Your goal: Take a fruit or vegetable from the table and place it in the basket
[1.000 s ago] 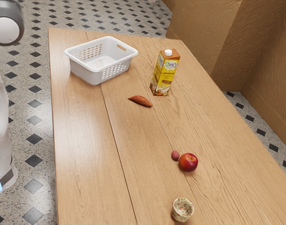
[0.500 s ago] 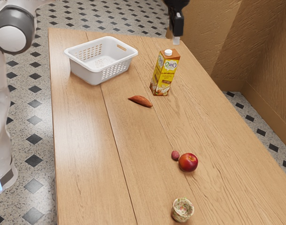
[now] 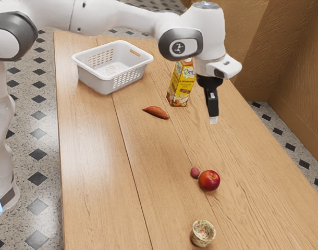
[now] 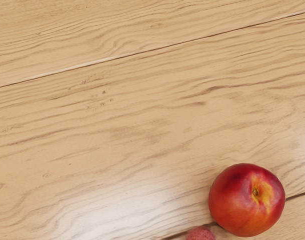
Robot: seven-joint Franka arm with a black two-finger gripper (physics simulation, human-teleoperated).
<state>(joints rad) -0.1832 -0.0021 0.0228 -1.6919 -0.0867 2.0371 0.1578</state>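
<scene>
My gripper (image 3: 213,119) hangs above the table in the exterior view, beyond the red nectarine (image 3: 209,180) and on the carton's right; whether it is open or shut I cannot tell. Beside the nectarine lies a small dark-pink fruit (image 3: 195,172). A brown-orange sweet potato (image 3: 156,112) rests nearer the white basket (image 3: 97,83), which stands at the table's far end. In the wrist view the nectarine (image 4: 246,200) appears whole, with part of the small fruit (image 4: 200,233) next to it.
A yellow-brown carton (image 3: 181,86) stands upright on the wooden table (image 3: 96,172), close behind the hand and partly hidden by it. A small patterned cup (image 3: 203,233) sits near the exterior view's lower edge.
The arm has swung into the exterior view, and my gripper has come from beyond the carton toward the nectarine and lower in the picture. The things on the table have kept their places.
</scene>
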